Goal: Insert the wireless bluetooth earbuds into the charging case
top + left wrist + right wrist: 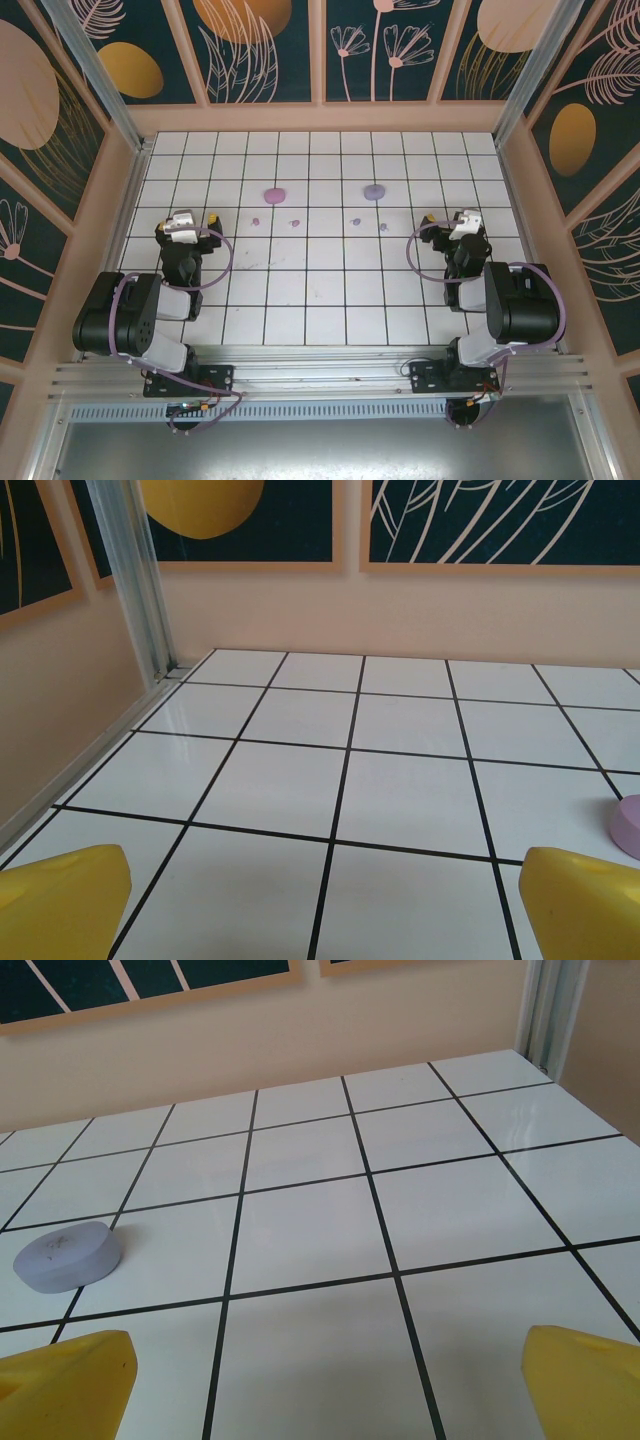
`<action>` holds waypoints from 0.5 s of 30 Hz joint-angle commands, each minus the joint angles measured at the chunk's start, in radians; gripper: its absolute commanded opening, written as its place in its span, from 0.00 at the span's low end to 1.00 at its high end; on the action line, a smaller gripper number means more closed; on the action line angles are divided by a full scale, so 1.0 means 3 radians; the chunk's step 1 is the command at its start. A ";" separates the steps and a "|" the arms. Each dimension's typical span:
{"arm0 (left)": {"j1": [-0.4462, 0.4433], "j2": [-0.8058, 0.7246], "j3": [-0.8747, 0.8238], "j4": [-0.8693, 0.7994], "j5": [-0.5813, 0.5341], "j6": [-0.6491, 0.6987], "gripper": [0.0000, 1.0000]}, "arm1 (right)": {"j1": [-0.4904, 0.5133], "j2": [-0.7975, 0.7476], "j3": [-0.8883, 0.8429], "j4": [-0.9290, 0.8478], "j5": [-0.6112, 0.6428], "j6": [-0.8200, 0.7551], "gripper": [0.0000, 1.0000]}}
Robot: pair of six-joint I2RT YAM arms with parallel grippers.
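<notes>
On the white tiled floor a pink charging case (275, 194) and a lavender charging case (374, 191) lie side by side toward the back. Nearer me lie the earbuds: two pink ones (255, 221) (294, 222) and two lavender ones (355, 221) (383, 228). My left gripper (190, 218) stands open left of the pink buds, its yellow fingertips (60, 900) wide over bare tile, the pink case (628, 825) at the right edge. My right gripper (455, 220) is open right of the lavender buds, with the lavender case (65, 1255) ahead to its left.
Beige walls with patterned panels enclose the tiled floor (320, 290) on three sides. Aluminium posts (135, 580) (550, 1010) stand in the back corners. Both arm bases sit on the rail at the near edge.
</notes>
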 commanded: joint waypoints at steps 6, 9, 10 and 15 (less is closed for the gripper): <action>0.0044 0.0000 0.0081 -0.0057 0.0042 -0.0084 0.99 | 0.0011 0.0031 0.0033 0.0153 -0.0050 -0.0055 0.99; 0.0045 -0.0060 0.0070 -0.0085 0.0001 -0.0082 0.98 | 0.0011 -0.0015 0.0077 0.0041 -0.0172 -0.0103 0.99; 0.0043 -0.0124 0.0096 -0.0180 -0.0007 -0.0091 0.98 | 0.0012 -0.0063 0.0103 -0.0032 -0.0222 -0.0119 0.99; 0.0044 -0.0511 0.0580 -0.1437 -0.0059 -0.0128 0.99 | 0.0015 -0.0380 0.0585 -0.1188 -0.0623 -0.0344 0.97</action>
